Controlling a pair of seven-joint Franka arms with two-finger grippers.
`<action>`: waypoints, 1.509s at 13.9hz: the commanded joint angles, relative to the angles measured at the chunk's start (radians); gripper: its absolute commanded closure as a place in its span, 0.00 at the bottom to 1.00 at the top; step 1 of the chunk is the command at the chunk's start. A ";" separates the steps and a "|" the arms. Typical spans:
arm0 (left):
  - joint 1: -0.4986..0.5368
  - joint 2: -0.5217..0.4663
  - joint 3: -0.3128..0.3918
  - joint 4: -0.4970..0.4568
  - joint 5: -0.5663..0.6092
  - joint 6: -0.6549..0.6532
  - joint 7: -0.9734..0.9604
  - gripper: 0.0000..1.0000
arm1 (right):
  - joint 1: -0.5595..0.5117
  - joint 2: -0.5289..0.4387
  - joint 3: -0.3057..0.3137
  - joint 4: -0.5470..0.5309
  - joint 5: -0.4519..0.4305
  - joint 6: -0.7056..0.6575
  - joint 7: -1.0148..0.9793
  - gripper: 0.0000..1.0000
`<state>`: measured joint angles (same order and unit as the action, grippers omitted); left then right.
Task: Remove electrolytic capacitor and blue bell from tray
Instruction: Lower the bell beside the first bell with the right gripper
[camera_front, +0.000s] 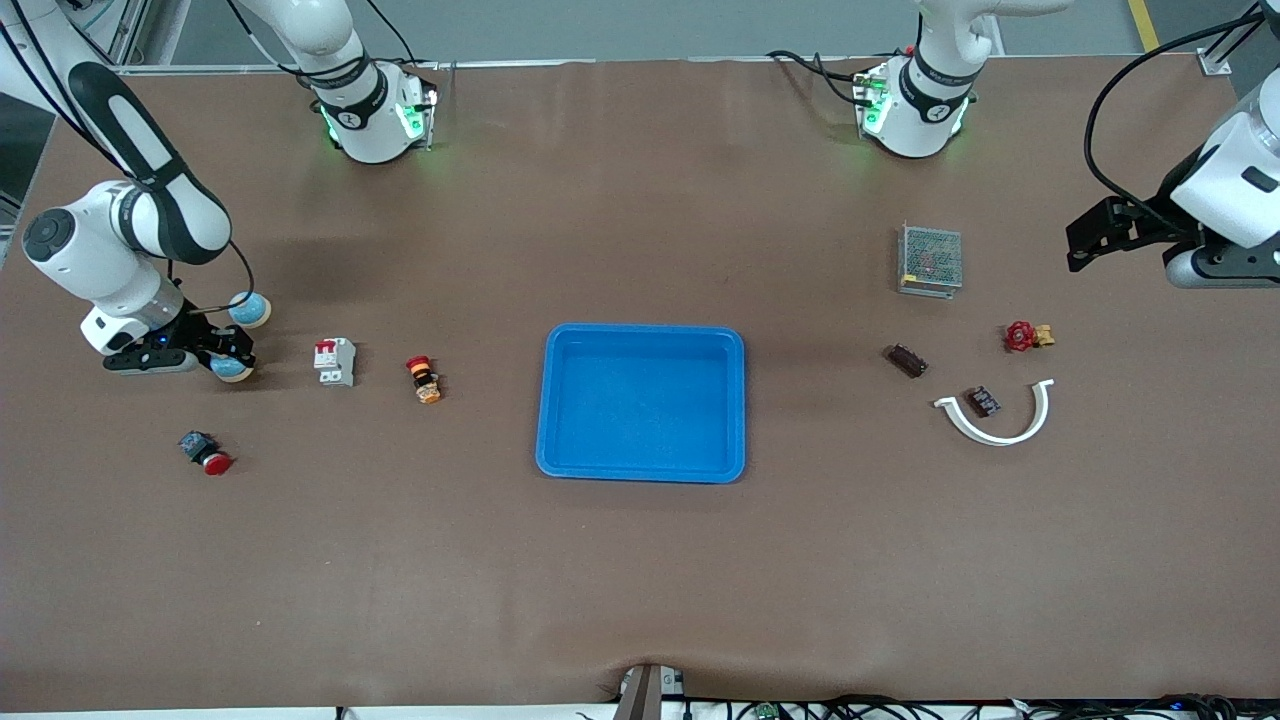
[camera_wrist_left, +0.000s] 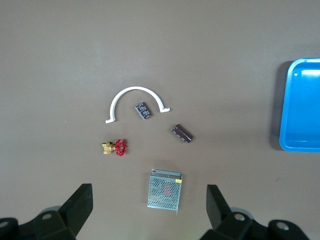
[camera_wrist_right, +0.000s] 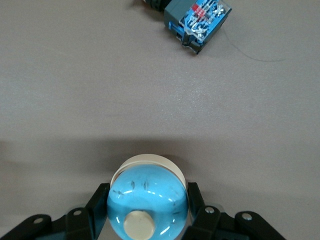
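A blue dome bell (camera_wrist_right: 147, 200) with a cream button sits between the fingers of my right gripper (camera_front: 238, 340), which is shut on its sides low over the table at the right arm's end. In the front view the bell (camera_front: 250, 309) shows at the lower edge of the black fingers. The capacitor (camera_front: 905, 360), a small dark ribbed cylinder, lies on the table toward the left arm's end; it also shows in the left wrist view (camera_wrist_left: 182, 133). My left gripper (camera_front: 1085, 240) is open and empty, up in the air over that end of the table.
A blue tray (camera_front: 548, 400) is at the table's middle. Near the capacitor lie a metal mesh box (camera_front: 930, 260), a red valve (camera_front: 1022, 336), a white arc (camera_front: 1040, 410) and a small dark part (camera_front: 982, 401). Near the bell lie a white breaker (camera_front: 335, 361), a red-orange button (camera_front: 424, 379) and a blue-red switch (camera_front: 205, 452).
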<state>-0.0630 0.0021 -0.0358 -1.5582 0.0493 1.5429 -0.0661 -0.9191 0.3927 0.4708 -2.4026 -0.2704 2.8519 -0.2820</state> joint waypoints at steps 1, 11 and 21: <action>0.014 -0.008 0.001 -0.005 -0.017 0.013 0.017 0.00 | -0.012 0.028 0.012 0.025 0.003 0.011 0.001 1.00; 0.032 0.015 0.007 0.073 -0.005 0.000 0.011 0.00 | -0.014 0.051 0.011 0.062 -0.016 0.006 -0.012 1.00; 0.057 0.007 0.005 0.079 -0.003 -0.038 0.017 0.00 | -0.020 0.071 -0.006 0.080 -0.082 -0.003 -0.028 1.00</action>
<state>-0.0042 0.0066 -0.0310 -1.5018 0.0489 1.5330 -0.0659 -0.9193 0.4489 0.4651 -2.3423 -0.3031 2.8542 -0.3044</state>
